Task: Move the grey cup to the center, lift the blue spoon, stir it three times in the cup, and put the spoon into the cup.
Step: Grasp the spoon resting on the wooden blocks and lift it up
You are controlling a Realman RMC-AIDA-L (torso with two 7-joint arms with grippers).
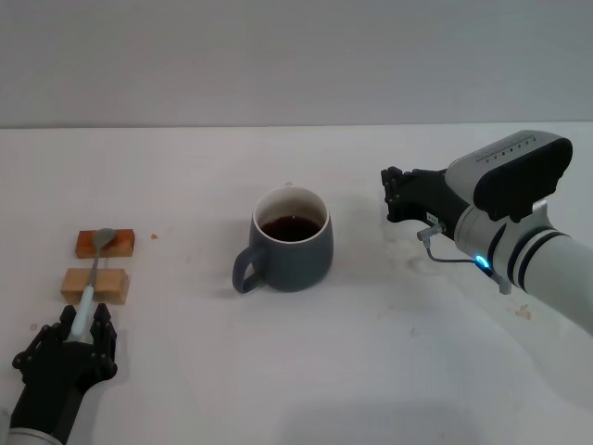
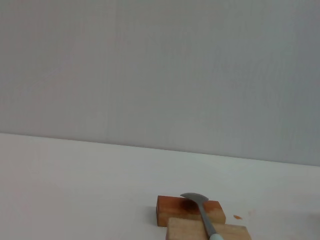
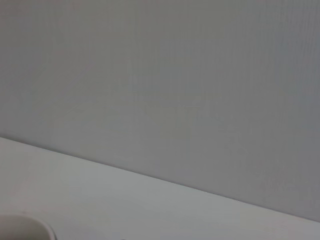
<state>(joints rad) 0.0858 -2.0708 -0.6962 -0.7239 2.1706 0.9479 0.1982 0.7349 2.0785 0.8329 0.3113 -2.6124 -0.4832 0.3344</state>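
The step in hand looks like the spoon pickup, since the grey cup (image 1: 292, 239) already stands near the middle of the white table (image 1: 389, 371). To do it well, the left gripper (image 1: 85, 326) should close squarely on the pale handle end, lift straight up so the metal bowl clears both blocks without dragging them, then carry the spoon level toward the cup and enter from above, away from the rim, to avoid tipping the dark liquid. The right gripper (image 1: 394, 195) hovers just beside the cup on the robot's right, apart from it; whether its fingers are open or closed cannot be told.

The grey cup is rounded, dark slate outside, cream inside, with 1 loop handle pointing toward the robot's left and front, and dark brown liquid well below the rim. A sliver of its rim (image 3: 25, 225) shows in the right wrist view.

The 2 wooden blocks (image 1: 105, 243) (image 1: 95, 284) lie at the left, a reddish one beyond a paler one.

The blue spoon (image 1: 95, 273) bridges both blocks, grey bowl on the reddish one, light-blue handle reaching back between the left gripper's black fingers (image 1: 102, 324), which sit on either side of it; a firm grip cannot be confirmed.
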